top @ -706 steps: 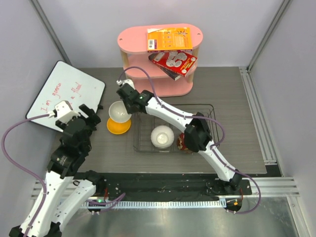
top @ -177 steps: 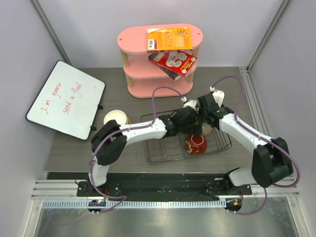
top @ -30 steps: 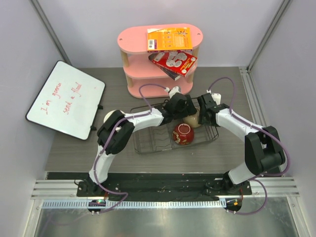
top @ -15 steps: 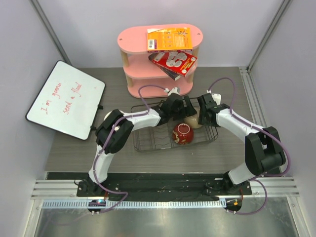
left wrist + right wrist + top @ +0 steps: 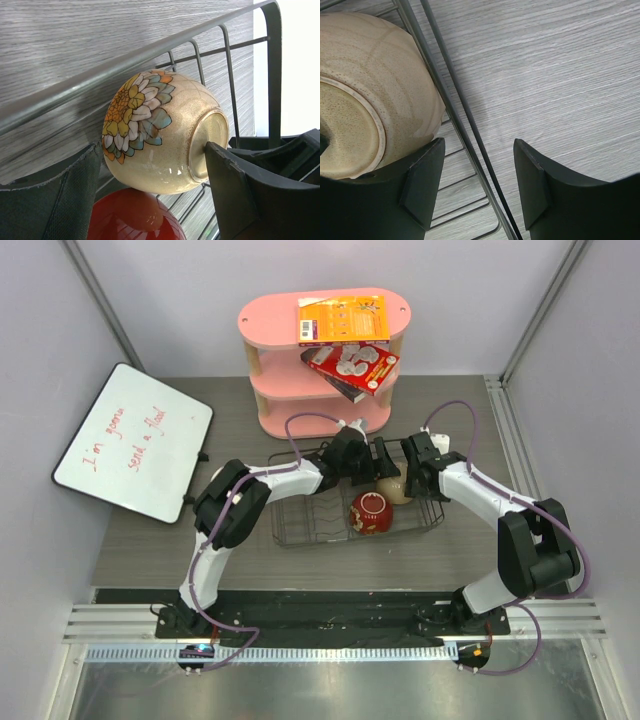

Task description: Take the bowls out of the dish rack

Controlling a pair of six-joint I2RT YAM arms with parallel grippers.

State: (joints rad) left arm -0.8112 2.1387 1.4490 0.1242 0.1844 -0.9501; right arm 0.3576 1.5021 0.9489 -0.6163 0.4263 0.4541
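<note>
The black wire dish rack (image 5: pixel 300 532) holds two bowls. A beige bowl (image 5: pixel 393 490) with a flower pattern (image 5: pixel 150 130) lies on its side against the rack's far rim. Just in front of it sits a dark red bowl (image 5: pixel 369 512) (image 5: pixel 132 220). My left gripper (image 5: pixel 378 470) (image 5: pixel 154 150) is open and straddles the beige bowl. One fingertip (image 5: pixel 212 150) rests against its foot and the other finger (image 5: pixel 75 195) is close beside its rim. My right gripper (image 5: pixel 412 480) (image 5: pixel 479 150) is open astride the rack's wire rim (image 5: pixel 455 125), with the beige bowl (image 5: pixel 370 85) by its left finger.
A pink three-tier shelf (image 5: pixel 320 320) with boxes on it stands behind the rack. A whiteboard (image 5: pixel 130 440) lies at the left. The left arm's elbow (image 5: pixel 225 502) hangs over the table left of the rack. A metal rail (image 5: pixel 525 480) runs along the right.
My left wrist has moved far to the right and its fingers have come round the beige bowl. The right arm has also moved right, and the bowls in the rack lie differently.
</note>
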